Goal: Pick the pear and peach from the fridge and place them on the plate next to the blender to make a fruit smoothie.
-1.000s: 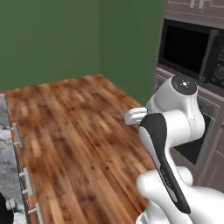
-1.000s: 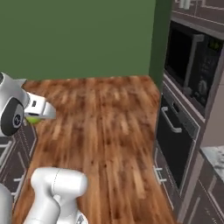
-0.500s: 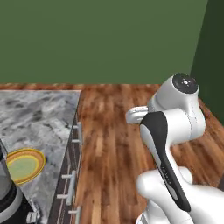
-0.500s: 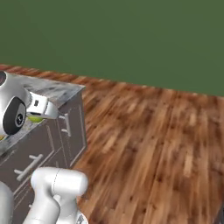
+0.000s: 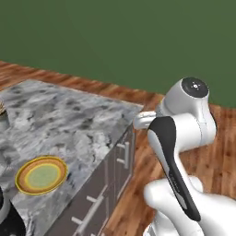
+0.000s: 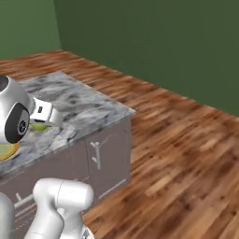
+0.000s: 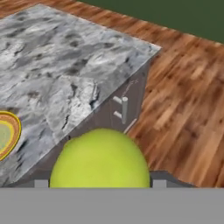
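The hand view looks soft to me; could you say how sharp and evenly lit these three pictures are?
Hand view: the pear is a flat, blurred yellow-green blob. Left base view: even light, no glare on the plate. Right base view: soft dark shading under the counter edge.

Base swung round: counter point(image 5: 69, 124) & plate point(image 5: 41, 175) now closer.

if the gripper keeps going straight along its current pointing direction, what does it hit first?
Probably the marble counter, near its edge above the drawer fronts. The gripper carries the pear, aimed down there; the plate sits off to one side. Depth unclear.
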